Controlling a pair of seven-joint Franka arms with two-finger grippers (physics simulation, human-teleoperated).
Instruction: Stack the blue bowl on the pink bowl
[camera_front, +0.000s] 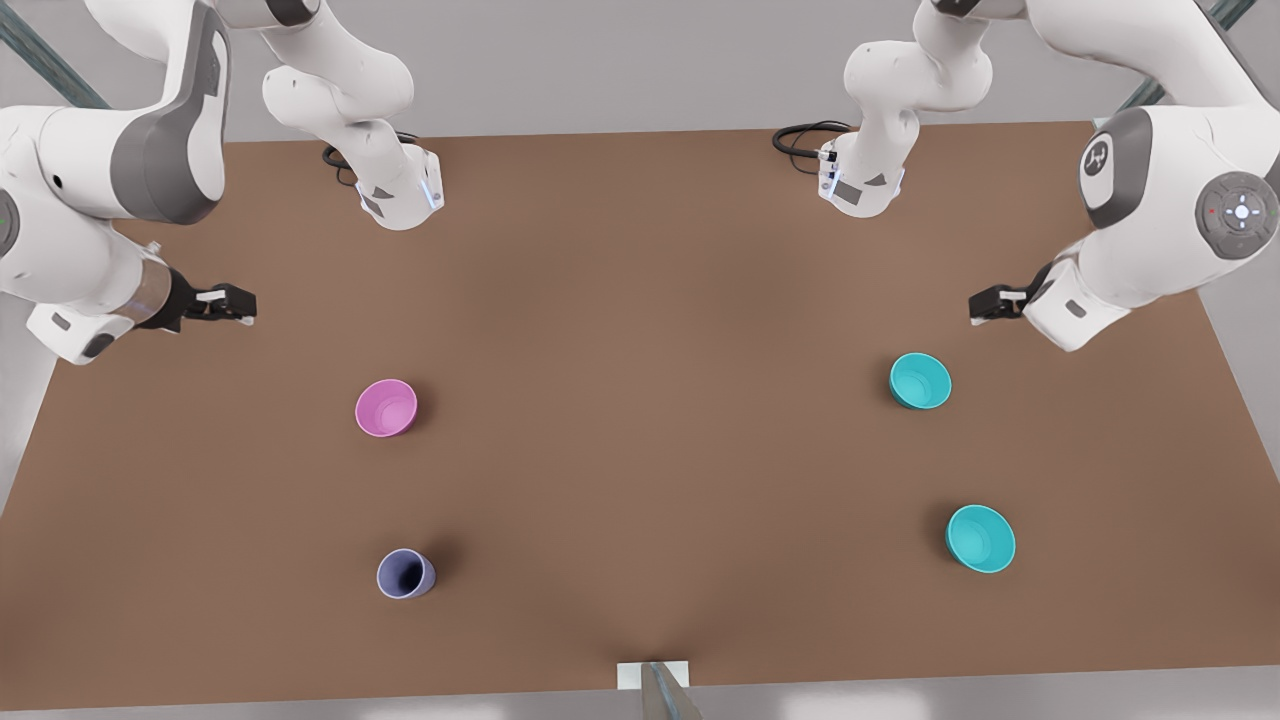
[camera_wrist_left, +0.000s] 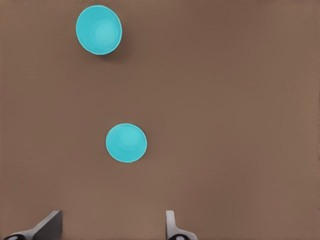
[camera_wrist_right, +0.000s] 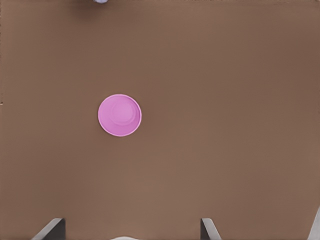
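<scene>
Sitting upright on the brown bench (camera_front: 640, 420): the pink bowl (camera_front: 386, 408) toward the front view's left, a lavender-blue cup (camera_front: 405, 574) nearer the camera on that same side, and two teal bowls toward the front view's right, well apart from the pink one. Taking the blue bowl (camera_front: 920, 381) to be the teal one closer to the arm bases (a lookalike, so no telling the two apart by colour or shape), with the other teal bowl (camera_front: 980, 538) lying nearer the camera. Hovering above the bench at the front view's right, beside and short of the blue bowl: the left gripper (camera_front: 985, 304), matched by the left wrist view looking down on both teal bowls, the blue bowl (camera_wrist_left: 126, 143) nearer and the other teal bowl (camera_wrist_left: 99, 29) farther off. Standing wide apart there, its fingers (camera_wrist_left: 171, 225), holding nothing and touching nothing. Hovering at the front view's left, short of the pink bowl: the right gripper (camera_front: 240, 303), matched by the right wrist view looking down on the pink bowl (camera_wrist_right: 119, 115), with a sliver of the lavender-blue cup (camera_wrist_right: 100, 1) at the picture's edge. Spread wide too, its fingers (camera_wrist_right: 207, 227), empty and clear of bowl and bench. Not touching one another, any of the four vessels; nothing stacked.
</scene>
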